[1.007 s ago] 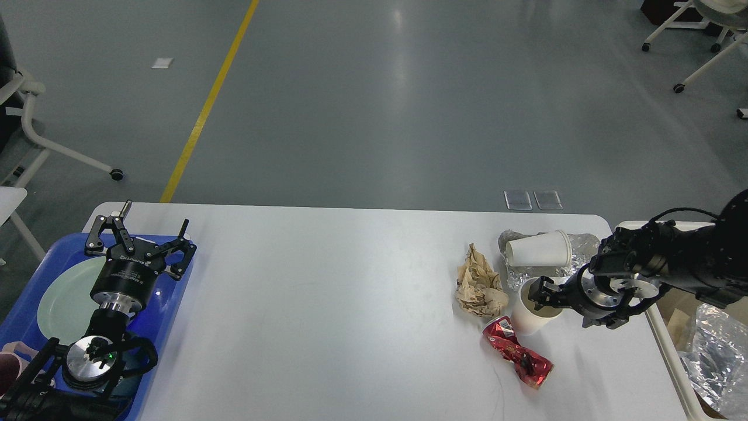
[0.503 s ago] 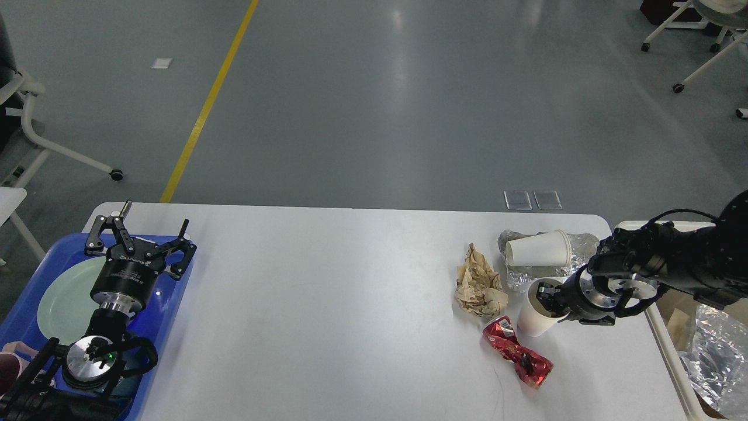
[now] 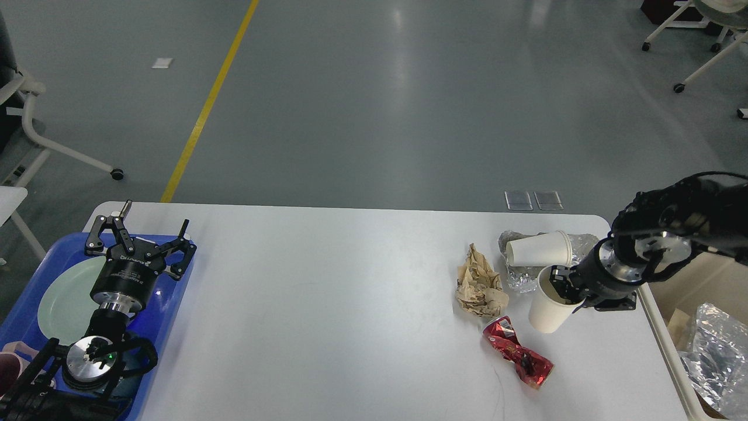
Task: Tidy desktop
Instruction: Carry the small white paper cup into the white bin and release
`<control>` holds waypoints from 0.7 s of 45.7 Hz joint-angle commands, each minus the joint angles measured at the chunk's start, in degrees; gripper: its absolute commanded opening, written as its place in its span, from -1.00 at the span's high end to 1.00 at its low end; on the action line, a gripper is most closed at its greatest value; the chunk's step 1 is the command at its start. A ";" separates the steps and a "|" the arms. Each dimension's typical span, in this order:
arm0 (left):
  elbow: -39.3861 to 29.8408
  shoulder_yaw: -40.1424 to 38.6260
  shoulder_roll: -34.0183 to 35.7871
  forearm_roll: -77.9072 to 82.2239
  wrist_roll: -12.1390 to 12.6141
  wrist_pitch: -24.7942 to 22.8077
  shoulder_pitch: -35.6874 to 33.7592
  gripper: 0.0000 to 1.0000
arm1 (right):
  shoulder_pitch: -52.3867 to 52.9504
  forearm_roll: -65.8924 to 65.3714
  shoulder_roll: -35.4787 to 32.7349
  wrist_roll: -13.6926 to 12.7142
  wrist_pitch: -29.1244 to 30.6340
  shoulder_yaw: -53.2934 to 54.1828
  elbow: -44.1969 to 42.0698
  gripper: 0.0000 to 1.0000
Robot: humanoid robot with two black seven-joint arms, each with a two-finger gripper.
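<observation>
White table (image 3: 350, 292) with trash; right pincer (image 3: 565, 285) clamps tilted paper cup (image 3: 549, 307) by rim; left pincer (image 3: 137, 234) spread wide over blue tray (image 3: 169, 304).

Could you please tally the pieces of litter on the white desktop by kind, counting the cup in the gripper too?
White paper cups: 2, one lying on its side, one gripped at the rim by the right gripper
Crumpled brown paper: 1
Crumpled foil: 1
Crushed red can: 1
Total: 5
</observation>
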 commanded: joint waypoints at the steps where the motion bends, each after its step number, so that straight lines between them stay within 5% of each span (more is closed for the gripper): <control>1: 0.00 0.00 0.00 0.03 0.00 -0.03 0.00 -0.93 | 12.28 0.09 -1.33 -0.45 4.75 -4.88 7.66 1.00; 18: 0.00 0.00 0.00 0.03 -0.09 -0.03 0.00 -0.93 | 36.46 0.09 -1.16 -0.45 15.39 -14.91 22.17 1.00; 32: 0.00 0.00 0.00 0.03 -0.09 0.06 0.00 -0.93 | 35.50 0.09 -4.93 -0.36 11.10 -17.37 22.44 1.00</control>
